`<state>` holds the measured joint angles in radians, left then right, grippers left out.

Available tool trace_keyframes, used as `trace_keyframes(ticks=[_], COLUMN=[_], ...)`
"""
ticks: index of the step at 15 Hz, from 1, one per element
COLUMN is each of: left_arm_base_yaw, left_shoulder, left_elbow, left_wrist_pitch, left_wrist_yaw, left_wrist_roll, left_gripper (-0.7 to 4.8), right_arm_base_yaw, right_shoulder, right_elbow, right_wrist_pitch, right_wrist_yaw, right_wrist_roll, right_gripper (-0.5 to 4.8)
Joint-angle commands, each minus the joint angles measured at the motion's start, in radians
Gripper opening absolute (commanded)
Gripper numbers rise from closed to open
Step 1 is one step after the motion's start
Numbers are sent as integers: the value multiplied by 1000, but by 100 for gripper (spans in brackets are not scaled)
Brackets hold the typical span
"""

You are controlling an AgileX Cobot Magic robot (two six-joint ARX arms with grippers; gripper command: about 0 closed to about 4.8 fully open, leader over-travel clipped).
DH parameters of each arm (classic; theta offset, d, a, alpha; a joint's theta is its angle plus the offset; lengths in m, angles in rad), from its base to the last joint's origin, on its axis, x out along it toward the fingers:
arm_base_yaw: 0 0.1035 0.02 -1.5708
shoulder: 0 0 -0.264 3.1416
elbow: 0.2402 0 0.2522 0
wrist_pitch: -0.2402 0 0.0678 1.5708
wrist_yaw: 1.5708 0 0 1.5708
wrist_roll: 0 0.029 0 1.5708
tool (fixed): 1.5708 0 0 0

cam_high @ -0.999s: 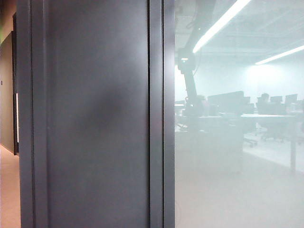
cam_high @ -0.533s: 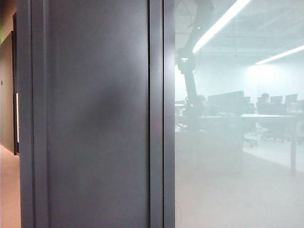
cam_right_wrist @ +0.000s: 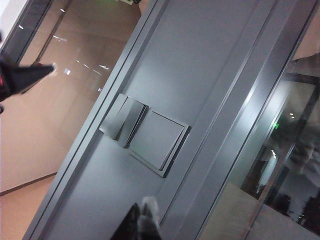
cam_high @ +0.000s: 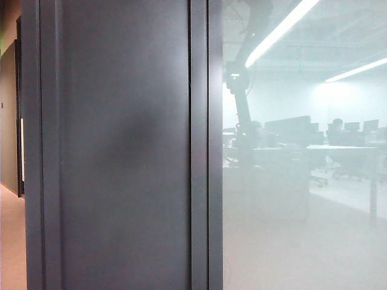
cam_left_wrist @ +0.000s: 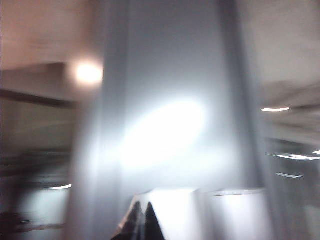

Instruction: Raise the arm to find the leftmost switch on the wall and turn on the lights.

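The switch plate sits on a dark grey wall panel in the right wrist view. It has two narrow rockers and one wide rocker. The narrow rocker nearest the corridor-side edge of the panel is the end one. My right gripper is shut and empty, its tips a short way off the plate, not touching it. My left gripper is shut too, in a blurred view of a grey pillar with glare. The arm shows only as a hazy dark silhouette in the frosted glass.
The exterior view is filled by the grey wall panel and a frosted glass pane, with a corridor at the far left. A black pointed object pokes into the right wrist view at the upper left edge.
The arm's silhouette in the glass has shifted slightly, its upper link a little higher. The wall and glass look the same.
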<state>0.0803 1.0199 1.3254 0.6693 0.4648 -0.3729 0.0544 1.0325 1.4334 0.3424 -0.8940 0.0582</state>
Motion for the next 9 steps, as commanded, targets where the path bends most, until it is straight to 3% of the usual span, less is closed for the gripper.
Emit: trace_keyframes(ticks=[1,3,4,9], left_arm_base_yaw=[0,0,-1,-60], left_shoulder=[103,171,200,243], left_elbow=[154,243,267,272], left_wrist_pitch=[-104,-234,-262,-359], left_wrist_yaw=[158,313,339,320], left_wrist_roll=[-142,-172,-188,-180], left_gripper=[-6,-6,-6,-6], right_arm_base_yaw=[0,0,0,0], right_shoulder=[-2,-3,-3,-3], right_elbow=[5,5,5,5], right_wrist_pitch=[37,37,37,36], right_wrist_yaw=[-2,-2,-2,-2], right_wrist_roll=[29,29,32,47], right_gripper=[-1,-1,-1,-1])
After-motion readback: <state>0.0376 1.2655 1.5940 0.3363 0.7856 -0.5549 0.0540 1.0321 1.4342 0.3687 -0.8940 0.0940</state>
